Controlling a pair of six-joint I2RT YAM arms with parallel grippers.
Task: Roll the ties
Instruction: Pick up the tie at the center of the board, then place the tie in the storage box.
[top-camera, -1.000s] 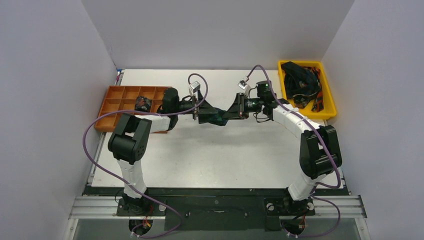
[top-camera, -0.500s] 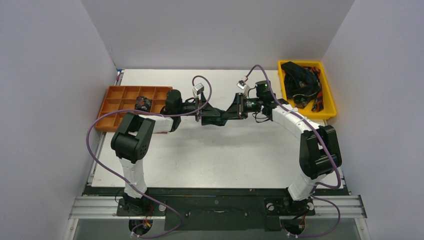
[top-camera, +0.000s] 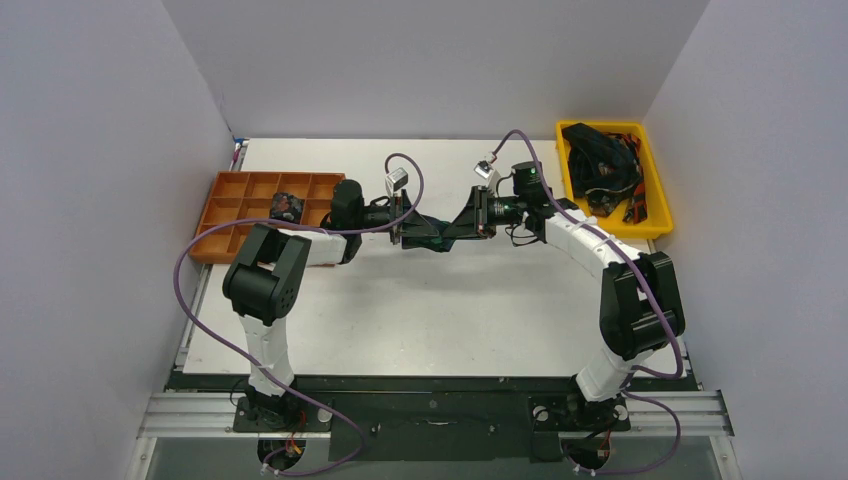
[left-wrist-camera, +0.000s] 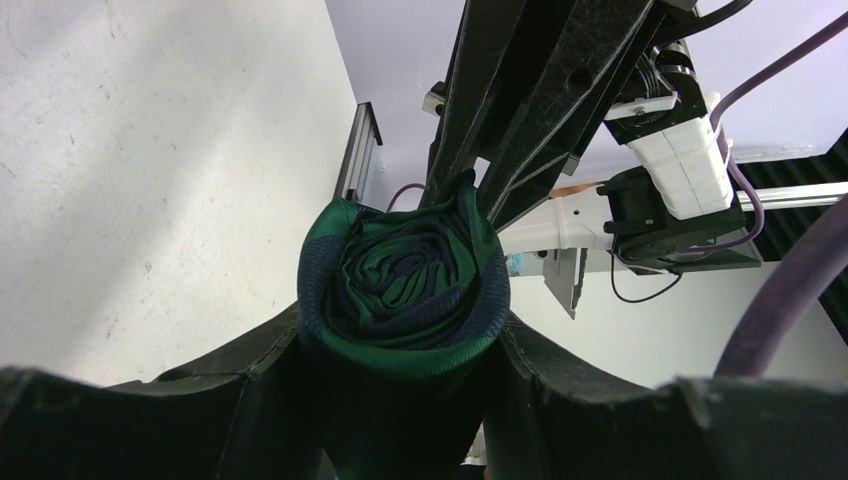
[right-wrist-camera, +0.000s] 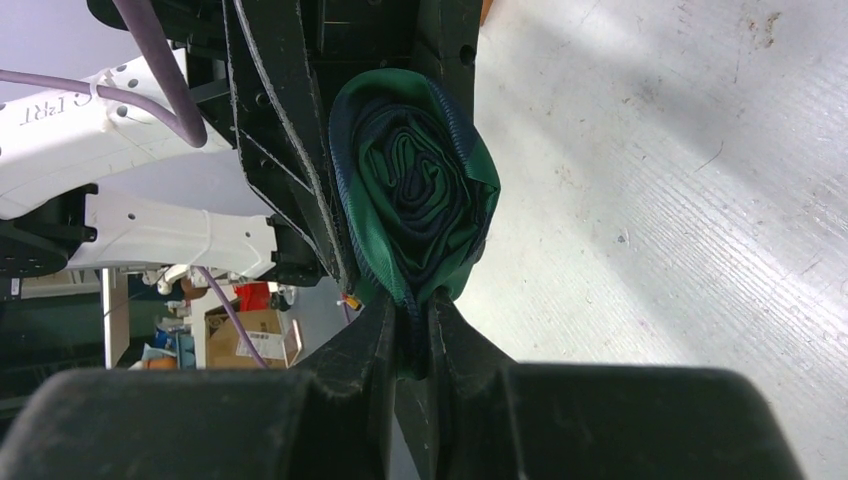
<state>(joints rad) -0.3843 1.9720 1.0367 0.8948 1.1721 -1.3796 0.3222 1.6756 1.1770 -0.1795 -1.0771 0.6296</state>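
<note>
Between the left end effector (left-wrist-camera: 400, 335) and right end effector (right-wrist-camera: 412, 315), above the bench (top-camera: 420, 300), sits the rolled tie (left-wrist-camera: 405, 280). The left has just closed from wide onto its sides and the right pinches its edge, so a handover seems underway.

The white worktop (top-camera: 420, 310) is carrying an orange divided tray (top-camera: 228, 200) at its left edge and a yellow bin (top-camera: 604, 126) at its far right corner.

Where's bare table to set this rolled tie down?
Widest free patch: near half of the table, between the left arm and right arm. A smaller strip at the back, between the orange tray and yellow bin. Crowded: mid-table, where the left fingers and right fingers meet on the rolled tie, and the bin, heaped with ties.
</note>
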